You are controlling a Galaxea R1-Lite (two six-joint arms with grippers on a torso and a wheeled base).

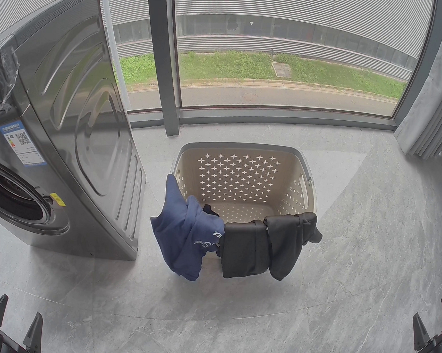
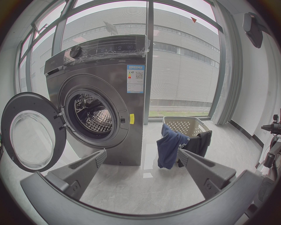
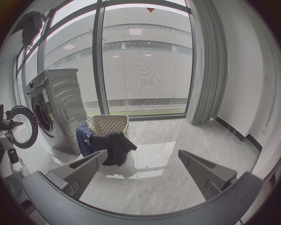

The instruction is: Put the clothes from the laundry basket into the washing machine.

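The left gripper [image 1: 18, 316] and right gripper [image 1: 431, 319] sit low, fingers spread and empty. Ahead of them, two limp garments hang over the near rim of the perforated beige laundry basket [image 1: 240, 180]. The blue garment [image 1: 187, 231] is nearer the left arm and the grey washing machine [image 1: 77, 129], whose round door [image 2: 29, 131] is open. The black garment [image 1: 264, 244] is nearer the right arm.

A blue garment [image 1: 187, 236] and black garment [image 1: 261, 247] drape the laundry basket [image 1: 241, 147] rim beside the open washing machine [image 1: 77, 129].
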